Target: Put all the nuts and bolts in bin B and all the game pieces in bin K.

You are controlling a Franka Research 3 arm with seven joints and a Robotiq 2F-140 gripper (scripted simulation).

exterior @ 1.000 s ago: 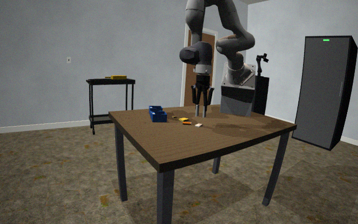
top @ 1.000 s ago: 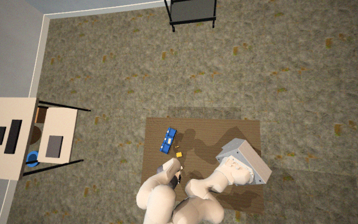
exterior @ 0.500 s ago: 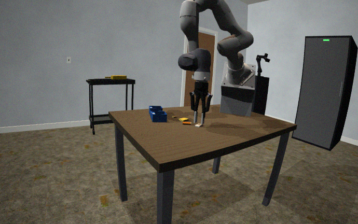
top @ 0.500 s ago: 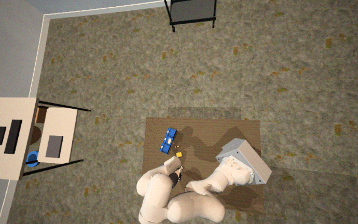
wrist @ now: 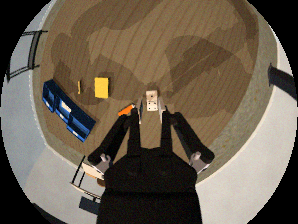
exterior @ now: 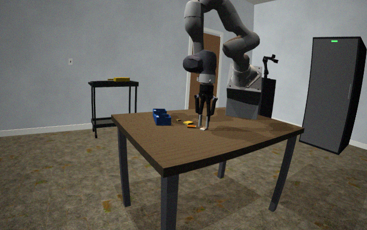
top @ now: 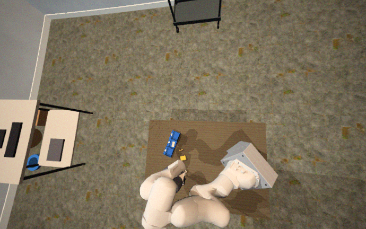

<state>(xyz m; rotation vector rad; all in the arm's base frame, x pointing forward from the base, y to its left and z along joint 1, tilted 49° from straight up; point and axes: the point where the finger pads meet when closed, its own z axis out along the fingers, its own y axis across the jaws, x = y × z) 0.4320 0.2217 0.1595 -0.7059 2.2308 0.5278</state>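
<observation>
My gripper (exterior: 203,126) (wrist: 150,102) points straight down with its fingertips close to the table top. The fingers stand a narrow gap apart, not closed on anything. A small pale domino-like game piece (exterior: 202,129) (wrist: 152,100) lies flat on the table between and just beyond the fingertips. An orange stick-like piece (exterior: 191,126) (wrist: 127,108) lies just to its left. A yellow block (top: 183,158) (exterior: 188,122) (wrist: 101,87) and a small bolt (top: 181,149) (exterior: 178,120) (wrist: 80,86) lie further on, towards the three joined blue bins (top: 171,143) (exterior: 161,118) (wrist: 67,112). I cannot read the bins' letters.
The brown table (top: 243,129) (exterior: 173,151) bears the robot's grey base block (top: 246,159) (exterior: 242,104) at its back right. A black cart (exterior: 112,83) stands behind the table, and a dark cabinet (exterior: 333,92) stands to the right.
</observation>
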